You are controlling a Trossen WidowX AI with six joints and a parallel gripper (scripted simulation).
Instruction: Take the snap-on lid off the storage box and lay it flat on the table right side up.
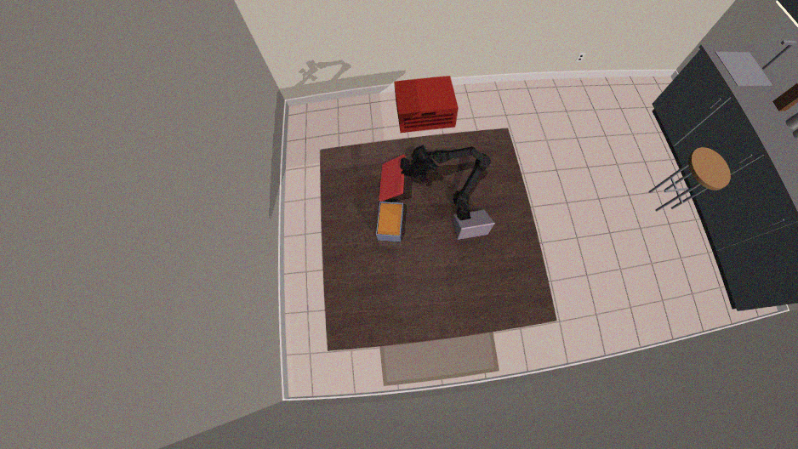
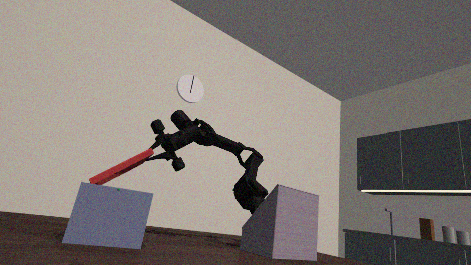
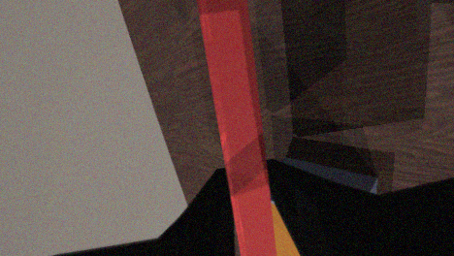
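The red lid [image 1: 392,181] [image 2: 121,166] [image 3: 233,73] is off the box and held in the air, steeply tilted, its gripped edge high and its opposite edge low. In the top view it lies just beyond the box's far end. My gripper [image 1: 404,167] [image 2: 149,153] [image 3: 245,173] is shut on the lid's raised edge. The blue-grey storage box [image 1: 389,238] [image 2: 108,217] [image 3: 359,182] stands upright and open on the dark wooden table [image 1: 435,290] [image 2: 197,246], with an orange interior. In the wrist view my dark fingers hide most of the box.
A pale lilac wedge-shaped block [image 1: 475,230] [image 2: 295,224] stands on the table as the arm's base, to the right of the box. A red cabinet [image 1: 427,97] stands on the floor beyond the table's far edge. A wooden-topped stool [image 1: 709,168] stands far right.
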